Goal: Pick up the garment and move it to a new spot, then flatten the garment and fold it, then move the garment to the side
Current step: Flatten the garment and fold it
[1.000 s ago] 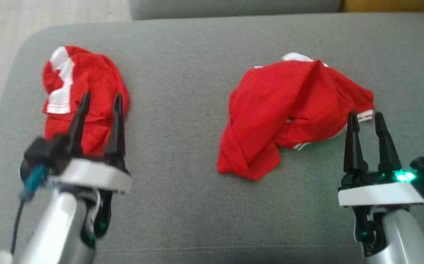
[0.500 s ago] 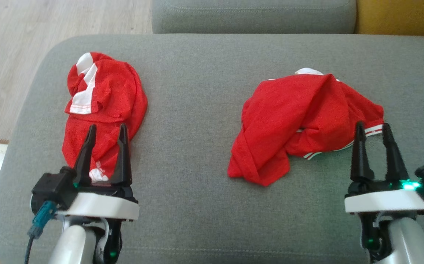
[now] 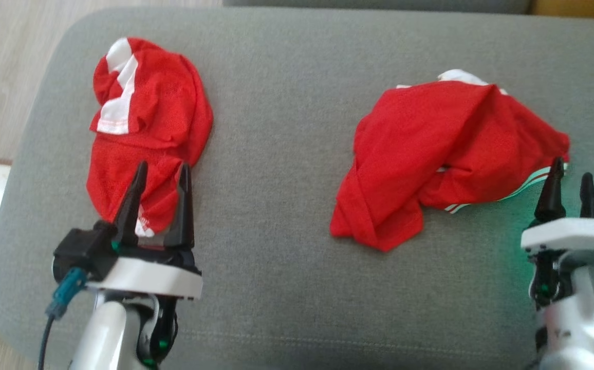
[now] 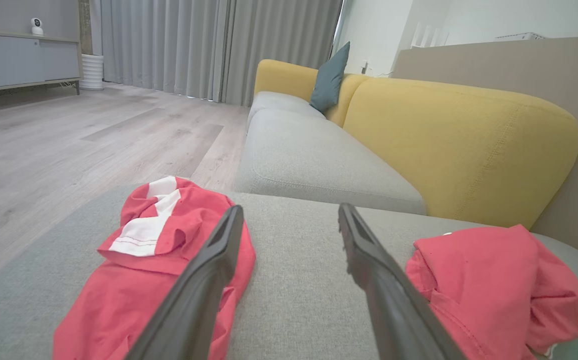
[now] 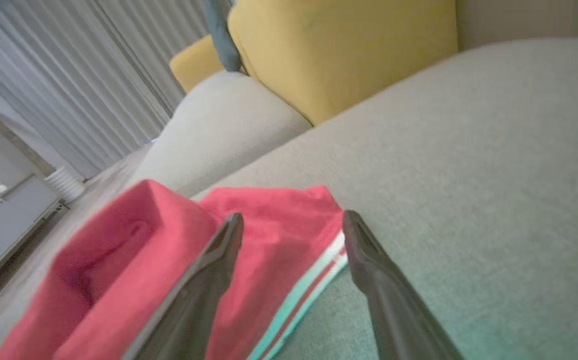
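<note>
Left hand [image 3: 163, 166] splayed, crumpled red mesh garment [image 3: 158, 113], woven grey cushion [image 3: 281, 154]

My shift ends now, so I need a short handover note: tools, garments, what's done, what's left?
Left tool: open, empty, over the near end of the left red garment.
Right tool: open, empty, at the striped hem of the right red garment.
Both garments lie crumpled and apart on the grey cushion.
Done: nothing visible; neither garment is lifted, flattened or folded.
Left: grasp, move to a new spot, flatten, fold, set aside.
</note>
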